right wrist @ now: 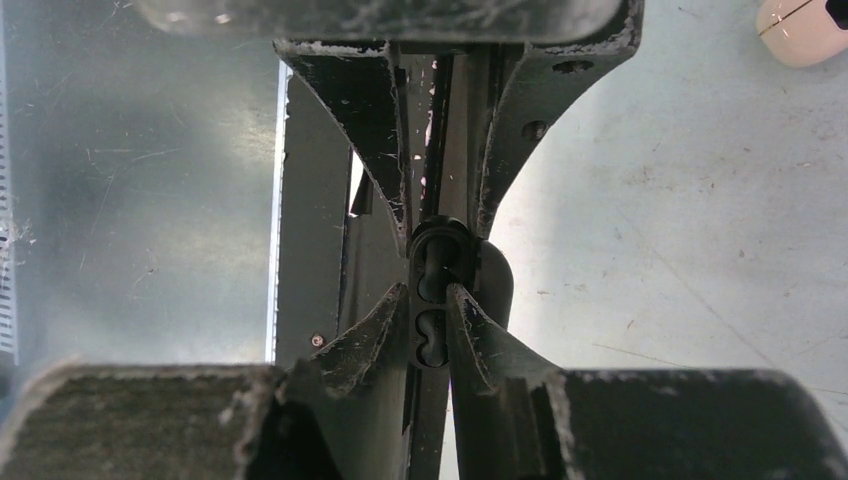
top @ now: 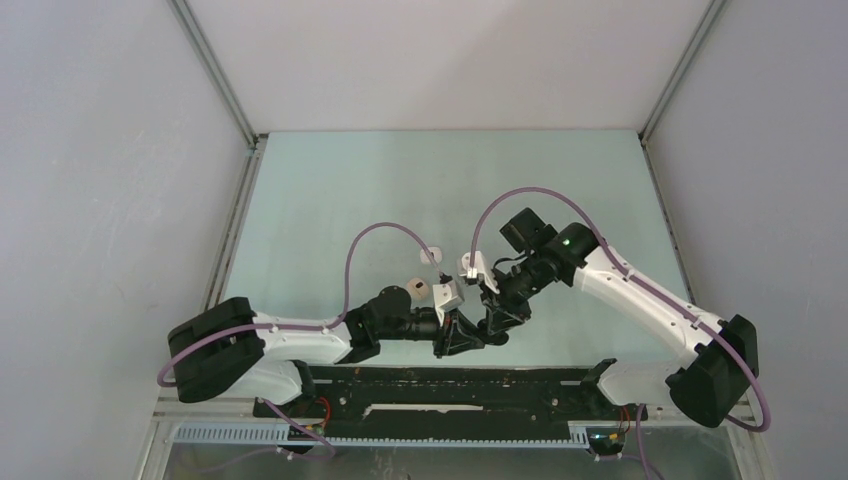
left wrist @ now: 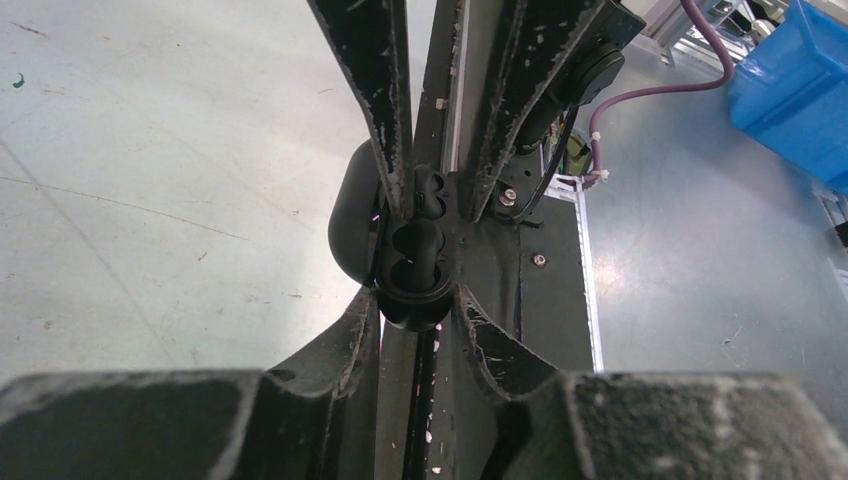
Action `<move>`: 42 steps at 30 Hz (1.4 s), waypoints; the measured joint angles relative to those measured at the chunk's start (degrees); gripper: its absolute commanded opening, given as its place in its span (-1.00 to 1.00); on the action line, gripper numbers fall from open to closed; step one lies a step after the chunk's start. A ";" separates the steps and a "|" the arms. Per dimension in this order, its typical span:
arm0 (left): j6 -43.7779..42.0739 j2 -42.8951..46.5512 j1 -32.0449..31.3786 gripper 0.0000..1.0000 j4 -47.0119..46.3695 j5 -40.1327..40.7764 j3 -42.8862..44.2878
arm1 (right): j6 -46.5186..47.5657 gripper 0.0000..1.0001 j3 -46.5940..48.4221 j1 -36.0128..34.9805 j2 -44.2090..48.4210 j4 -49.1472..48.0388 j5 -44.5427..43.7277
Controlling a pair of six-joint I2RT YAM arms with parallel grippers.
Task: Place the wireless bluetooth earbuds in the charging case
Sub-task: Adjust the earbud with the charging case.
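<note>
Step in hand: handling the open charging case [left wrist: 412, 262] with both grippers, judged from how the two arms meet tip to tip above the near middle of the desk [top: 400, 180].
Left-side advice: the left arm should act as a steady fixture, with the case mouth facing the incoming piece and the lid [left wrist: 348, 225] swung clear to the side as it is now.
Right-side advice: bring the earbud straight along the axis of the socket and match its bean shape to the recess. Press lightly and release only once it sits flush, since a skewed entry would likely jam or flick the piece out.
Left end effector [left wrist: 415, 300]: closed tight, its tips pinching the lower rim of the black case and holding it off the desk.
Right end effector [right wrist: 430, 310]: jaws drawn nearly together at the black case, whose two-lobed shapes are its recesses. The tips sit right at the case, though contact between the two cannot be told.
Task's things: the case is in the air between the opposed fingertips.
Behind and to the left: a white case [right wrist: 800, 30] lies on the desk, well apart from the grip.
</note>
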State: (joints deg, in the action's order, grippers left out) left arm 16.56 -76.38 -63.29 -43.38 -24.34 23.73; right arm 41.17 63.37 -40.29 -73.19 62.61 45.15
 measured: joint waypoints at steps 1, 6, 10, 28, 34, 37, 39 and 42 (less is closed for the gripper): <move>0.00 0.00 0.07 -1.00 0.00 0.00 0.00 | 0.00 -0.53 0.00 -0.11 0.00 0.00 0.00; 0.02 0.00 0.11 -1.00 0.00 0.00 0.00 | -0.07 -0.56 -0.15 -0.50 0.00 -0.17 -0.39; 0.02 0.00 0.11 -1.00 0.00 0.00 0.00 | -0.31 -0.62 -0.35 -0.87 0.00 -0.59 -1.05; 0.11 0.42 0.11 -1.00 0.00 0.02 0.00 | -1.07 -0.58 -0.44 -1.60 -0.09 -1.64 -2.05; -0.02 0.50 0.11 -1.00 -0.11 0.00 0.00 | -1.51 -0.83 -0.44 -1.64 -0.55 -1.77 -2.12; -0.15 1.09 0.11 -0.99 0.59 -0.07 -0.07 | -1.90 -0.90 -0.44 -1.64 -1.03 -1.90 -2.14; -0.57 1.55 0.11 -0.99 0.92 -0.07 -0.28 | -2.03 -0.91 -0.44 -1.64 -1.20 -1.97 -2.08; -1.07 2.16 0.11 -0.99 1.14 -0.02 -0.68 | -2.19 -0.93 -0.44 -1.64 -1.46 -2.23 -1.99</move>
State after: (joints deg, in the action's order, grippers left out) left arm 15.49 -74.22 -63.18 -42.24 -24.36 23.05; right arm 38.98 62.94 -41.93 -74.65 60.38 43.16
